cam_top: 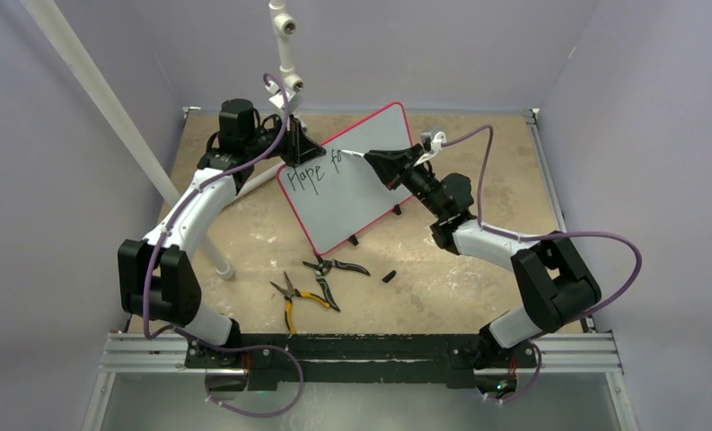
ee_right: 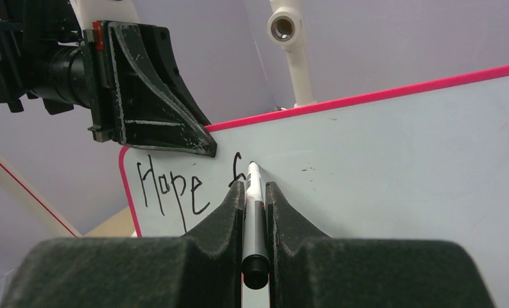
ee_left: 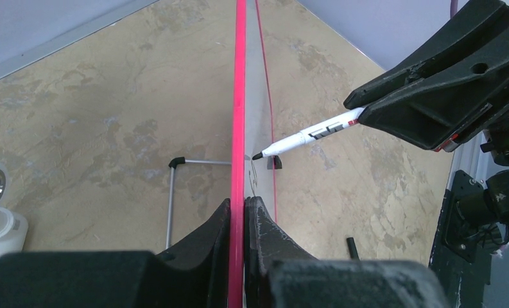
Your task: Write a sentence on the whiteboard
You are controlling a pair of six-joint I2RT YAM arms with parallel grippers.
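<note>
The whiteboard [cam_top: 361, 202] stands tilted on its feet at the middle back of the table, its frame pink-red [ee_left: 239, 96]. Black writing [cam_top: 312, 171] on it reads "Hope", then the start of a second word [ee_right: 168, 183]. My left gripper [cam_top: 294, 144] is shut on the board's upper left edge, its jaws pinching the frame [ee_left: 240, 202]. My right gripper [cam_top: 372, 155] is shut on a white and grey marker [ee_right: 254, 192]. The marker's tip [ee_left: 259, 155] touches the board at the "o" of "fo". The marker hides part of that letter in the right wrist view.
Two pairs of pliers, one yellow-handled [cam_top: 294, 298] and one black-handled [cam_top: 334, 267], lie in front of the board. A small black cap [cam_top: 389, 276] lies to their right. White pipes [cam_top: 285, 45] rise behind and left of the board. A wire stand [ee_left: 171, 192] props its back.
</note>
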